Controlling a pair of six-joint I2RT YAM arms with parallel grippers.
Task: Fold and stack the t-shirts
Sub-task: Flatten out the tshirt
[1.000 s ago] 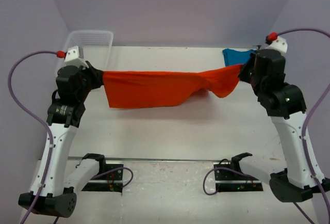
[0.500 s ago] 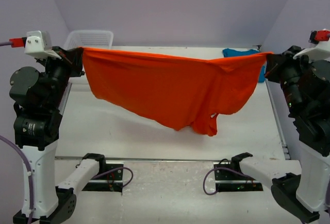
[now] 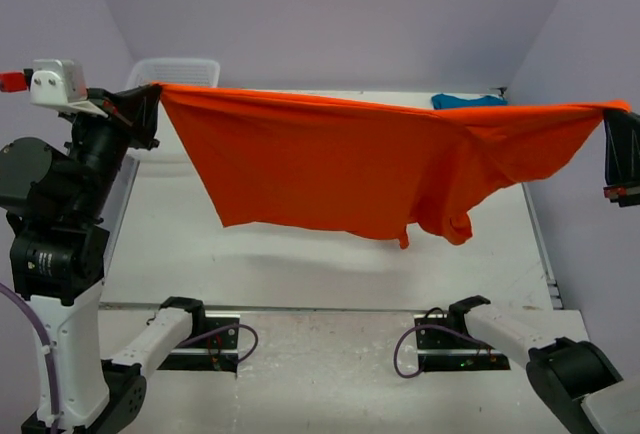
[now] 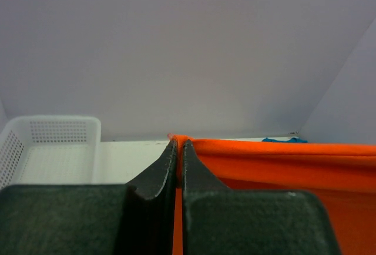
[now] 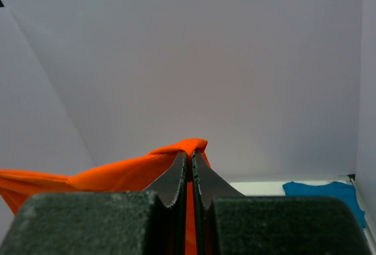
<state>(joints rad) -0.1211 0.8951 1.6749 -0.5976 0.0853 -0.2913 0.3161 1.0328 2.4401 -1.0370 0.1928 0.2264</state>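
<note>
Above the table (image 3: 300, 274), the orange-red t-shirt (image 3: 340, 169) hangs spread wide. The left gripper (image 4: 179, 144) and right gripper (image 5: 190, 155) each clamp tight on an upper corner of it. The teal-blue t-shirt (image 3: 468, 101) lies on the table's far right corner, the white basket (image 3: 180, 72) at its far left.

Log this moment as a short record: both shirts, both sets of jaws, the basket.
orange t-shirt: pinched at both ends, stretched between the arms, hanging above the table
teal t-shirt: lying at the table's far right
left jaws: shut on the orange t-shirt
right jaws: shut on the orange t-shirt
basket: white mesh, far left corner
</note>
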